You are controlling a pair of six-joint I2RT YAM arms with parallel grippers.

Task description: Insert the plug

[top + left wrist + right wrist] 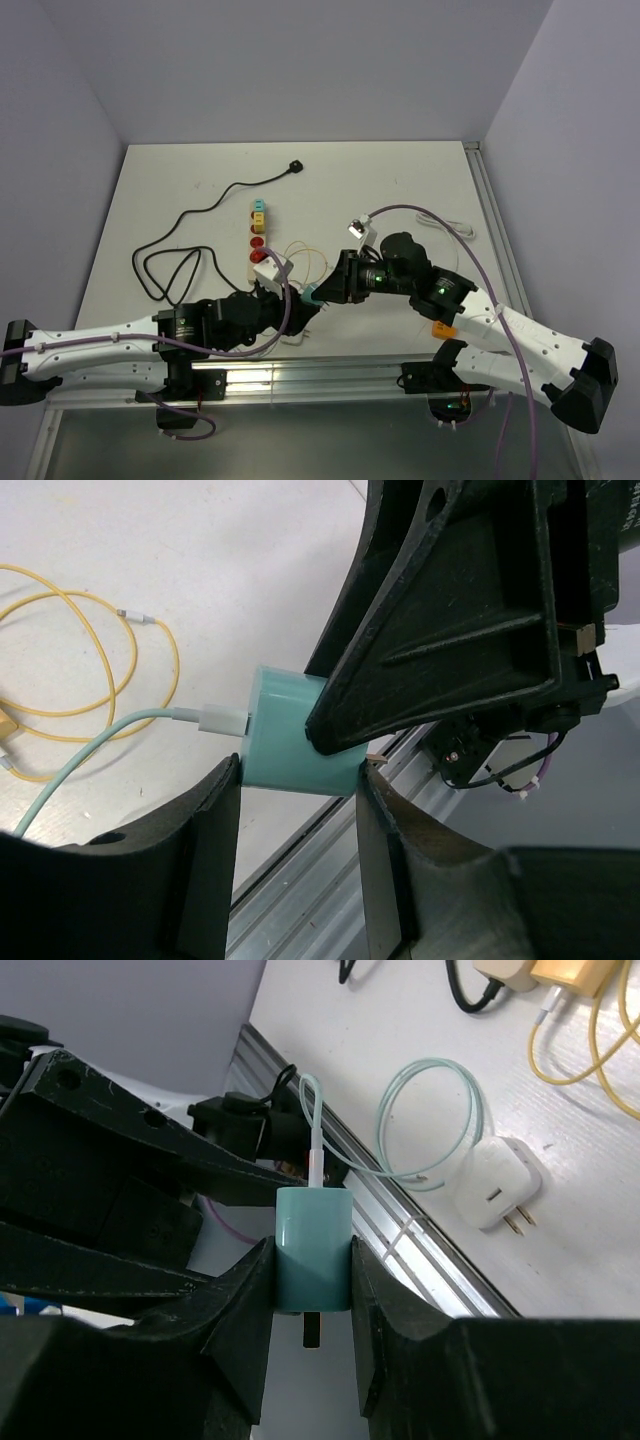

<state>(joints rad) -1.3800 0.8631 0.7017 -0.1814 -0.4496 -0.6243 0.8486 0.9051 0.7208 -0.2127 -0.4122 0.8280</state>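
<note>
The step in hand looks like a handover of the teal plug: it sits pinched between the fingers of the right claw, its cable leading away beyond the fingertips and what looks like a prong pointing back toward the palm. The left claw clamps the same body at its own fingertips. Next, one claw must let go without tugging the plug askew, and the other must then turn the prongs toward the power strip, which lies to the left and a little ahead of both claws.
</note>
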